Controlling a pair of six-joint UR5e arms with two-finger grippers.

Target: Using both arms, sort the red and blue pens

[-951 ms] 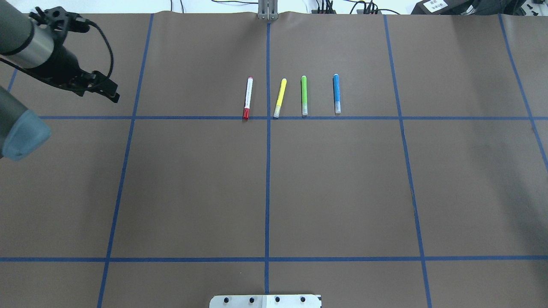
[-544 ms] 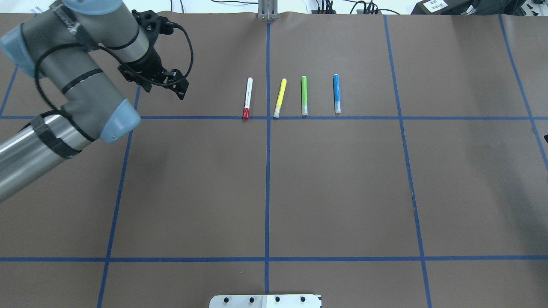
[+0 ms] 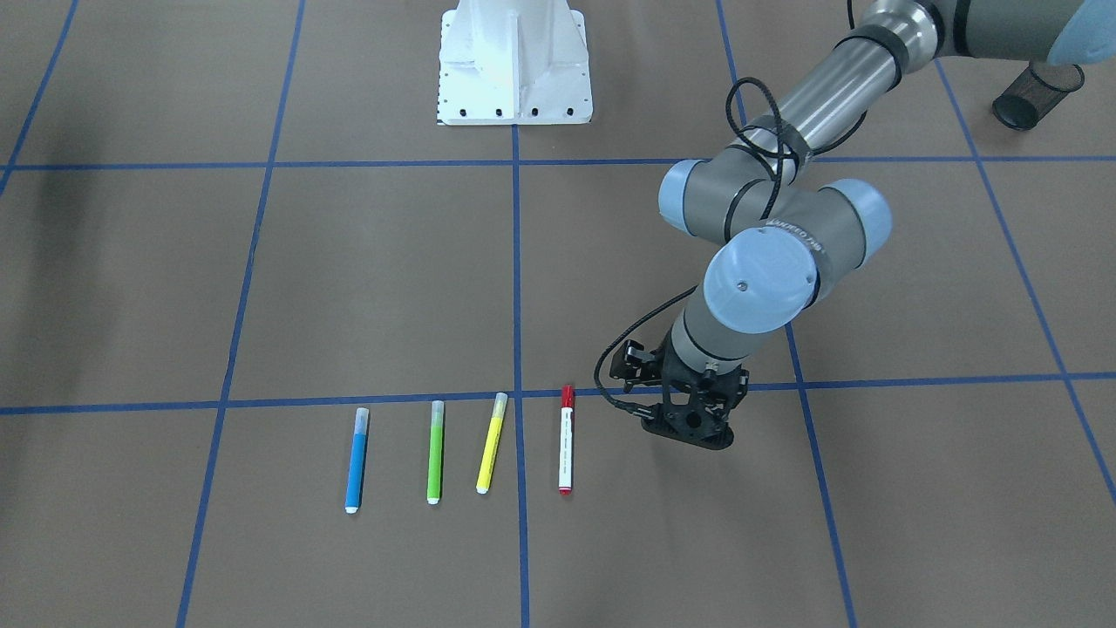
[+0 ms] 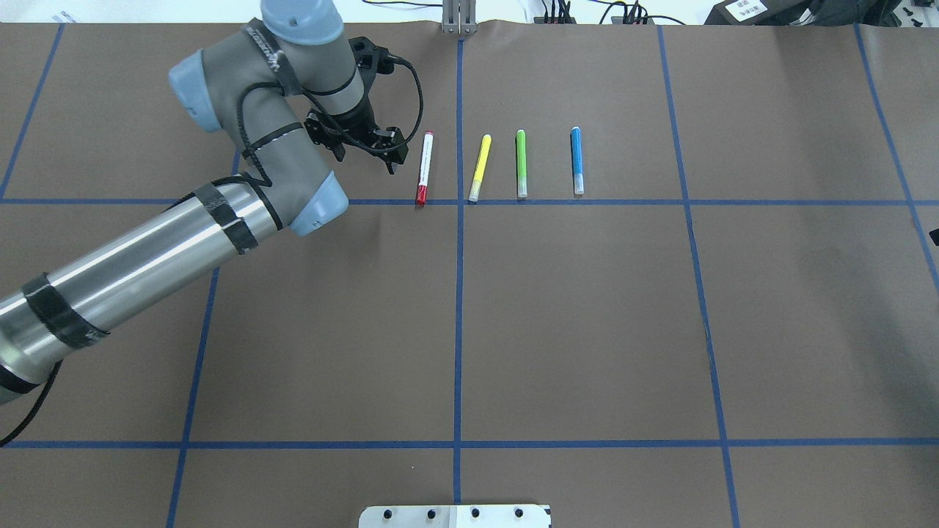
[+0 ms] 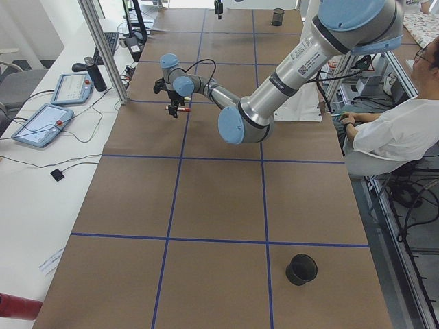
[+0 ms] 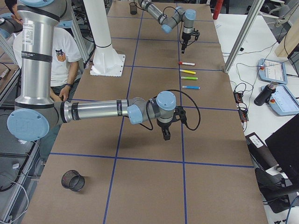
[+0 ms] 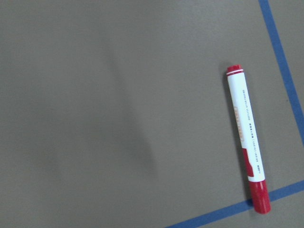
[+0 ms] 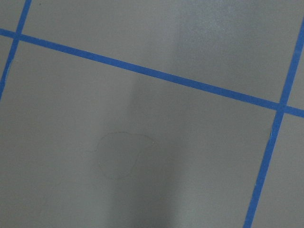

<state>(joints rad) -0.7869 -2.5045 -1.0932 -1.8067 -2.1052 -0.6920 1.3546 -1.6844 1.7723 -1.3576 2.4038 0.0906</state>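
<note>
Four pens lie in a row just beyond a blue tape line. The red pen (image 4: 425, 167) (image 3: 566, 440), white-barrelled with a red cap, is leftmost in the overhead view. The blue pen (image 4: 576, 161) (image 3: 357, 460) is rightmost. My left gripper (image 4: 370, 147) (image 3: 689, 427) hovers just left of the red pen, apart from it, its fingers spread open and empty. The left wrist view shows the red pen (image 7: 248, 137) at its right side. My right gripper (image 6: 166, 135) hangs over bare table well short of the pens; it is open.
A yellow marker (image 4: 480, 167) and a green marker (image 4: 521, 163) lie between the two pens. Black mesh cups (image 3: 1037, 94) (image 6: 72, 180) stand near the table's ends. The white robot base (image 3: 514, 61) is mid-table. A seated person (image 5: 398, 130) is beside the table.
My left arm has swung in from the far left edge across the table to just beside the red pen. The pens have not moved.
</note>
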